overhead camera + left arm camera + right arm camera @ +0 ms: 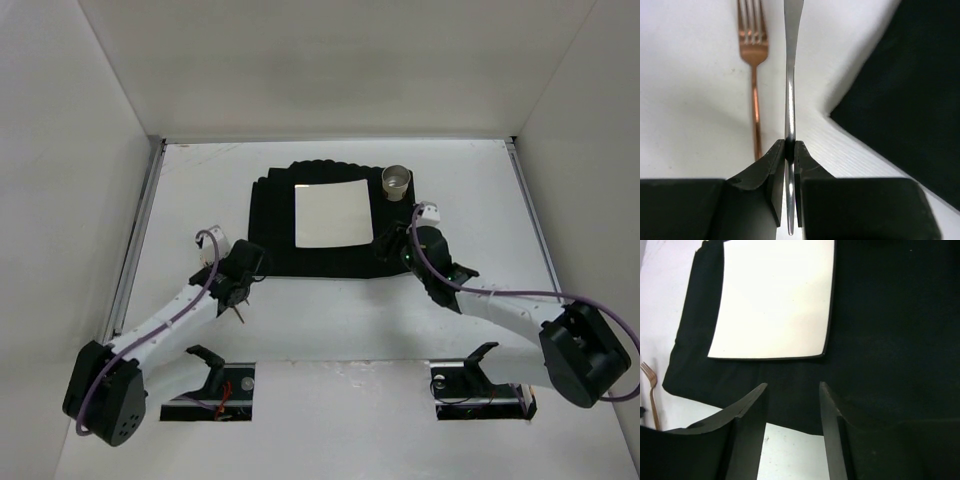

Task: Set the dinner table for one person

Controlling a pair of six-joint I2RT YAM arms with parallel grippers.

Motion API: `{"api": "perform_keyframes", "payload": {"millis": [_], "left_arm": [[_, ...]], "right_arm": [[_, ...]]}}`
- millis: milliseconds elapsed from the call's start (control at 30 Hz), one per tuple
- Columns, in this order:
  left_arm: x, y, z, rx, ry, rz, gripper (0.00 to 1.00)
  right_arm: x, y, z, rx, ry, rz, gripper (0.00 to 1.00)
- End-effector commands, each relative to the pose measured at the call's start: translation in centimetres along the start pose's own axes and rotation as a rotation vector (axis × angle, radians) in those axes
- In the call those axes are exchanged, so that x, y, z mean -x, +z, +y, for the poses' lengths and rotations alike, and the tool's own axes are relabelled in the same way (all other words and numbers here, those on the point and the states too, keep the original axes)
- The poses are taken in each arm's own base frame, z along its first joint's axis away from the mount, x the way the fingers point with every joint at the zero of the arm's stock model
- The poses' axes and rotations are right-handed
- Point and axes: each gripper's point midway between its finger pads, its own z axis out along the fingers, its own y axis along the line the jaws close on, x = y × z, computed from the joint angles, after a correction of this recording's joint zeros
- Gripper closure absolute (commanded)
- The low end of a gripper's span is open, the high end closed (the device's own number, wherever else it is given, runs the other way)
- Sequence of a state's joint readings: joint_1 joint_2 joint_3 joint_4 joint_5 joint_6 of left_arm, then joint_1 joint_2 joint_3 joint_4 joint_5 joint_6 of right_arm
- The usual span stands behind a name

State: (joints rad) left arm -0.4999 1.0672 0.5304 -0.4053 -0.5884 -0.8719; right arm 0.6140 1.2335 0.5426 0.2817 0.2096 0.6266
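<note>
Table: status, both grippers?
Left gripper shut on silver utensil, between fork and mat. Right gripper open, empty, at mat edge near plate. Table: fork down, nothing blocking.

I'm logging the dinner table (pixel 330 320) as plain white. The mat (pixel 268 225) is showing solid black, the square plate (pixel 333 213) white with a thin dark edge. The fork (pixel 755 75) is glowing copper-pink, the utensil (pixel 790 95) gleaming silver. The cup (pixel 396 180) is reading tan. Left gripper (pixel 790 149) and right gripper (pixel 792 386) are both showing matte black; cables (pixel 520 293) are running purple.
</note>
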Motion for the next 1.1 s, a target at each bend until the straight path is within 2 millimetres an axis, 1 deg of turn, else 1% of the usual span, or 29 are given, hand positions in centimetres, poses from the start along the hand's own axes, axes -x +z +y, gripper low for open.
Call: {"api": "perform_keyframes", "payload": {"millis": [0,67,133,167,200,233,267,300,333,367,433,467,533,667,767,900,1067], "left_arm": [[4.6,-3.6,-2.4,-0.072,0.001,-0.094,0.98],[5.9,-5.2,-5.6,-0.149,0.033,-0.106,0.98],[6.8,-7.0,-10.1,-0.248,0.074,-0.126,0.97],[7.0,-7.7,-12.6,-0.301,0.093,-0.136,0.97],[7.1,-8.1,-14.5,-0.336,0.108,-0.141,0.97],[6.9,-8.7,-17.1,-0.388,0.13,-0.142,0.97],[6.6,-9.3,-19.7,-0.44,0.154,-0.137,0.97],[6.3,-9.6,-21.6,-0.477,0.171,-0.131,0.97],[5.7,-10.2,-24.1,-0.527,0.193,-0.121,0.97],[5.2,-10.4,-25.7,-0.554,0.209,-0.114,0.97],[3.4,-11.0,-29.8,-0.616,0.243,-0.09,0.97],[2.5,-11.2,-31.2,-0.638,0.26,-0.077,0.97],[0.7,-11.6,-34.4,-0.685,0.29,-0.052,0.97],[-1.9,-11.9,-38.7,-0.743,0.311,-0.018,0.97],[-2.8,-11.9,-40.7,-0.769,0.299,-0.009,0.97],[-3.8,-11.3,-42.5,-0.782,0.268,0.022,0.97],[-6.0,-9.5,-43.4,-0.77,0.246,0.068,0.97]], "right_arm": [[2.2,-0.2,0.6,0.028,0.027,-0.08,0.47],[2.5,-0.3,0.1,0.01,0.034,-0.089,0.46],[3.0,-0.6,-0.9,-0.02,0.056,-0.112,0.44],[3.5,-0.8,-1.7,-0.041,0.07,-0.133,0.43],[4.0,-1.0,-2.3,-0.059,0.087,-0.152,0.43],[4.5,-1.4,-3.4,-0.092,0.112,-0.178,0.42],[5.0,-1.7,-4.5,-0.122,0.137,-0.204,0.42],[5.4,-2.1,-5.6,-0.149,0.164,-0.225,0.42],[5.9,-2.5,-6.6,-0.174,0.19,-0.245,0.41],[6.2,-2.9,-7.6,-0.198,0.217,-0.264,0.4],[6.8,-3.6,-9.4,-0.245,0.264,-0.306,0.4],[6.8,-3.8,-10.1,-0.261,0.282,-0.315,0.4],[6.8,-4.0,-10.4,-0.261,0.305,-0.319,0.4],[6.6,-3.8,-10.6,-0.262,0.312,-0.314,0.4],[6.5,-3.7,-10.4,-0.248,0.314,-0.304,0.4],[6.7,-4.0,-10.7,-0.248,0.325,-0.319,0.4],[6.9,-4.2,-10.7,-0.241,0.332,-0.332,0.4]]}}
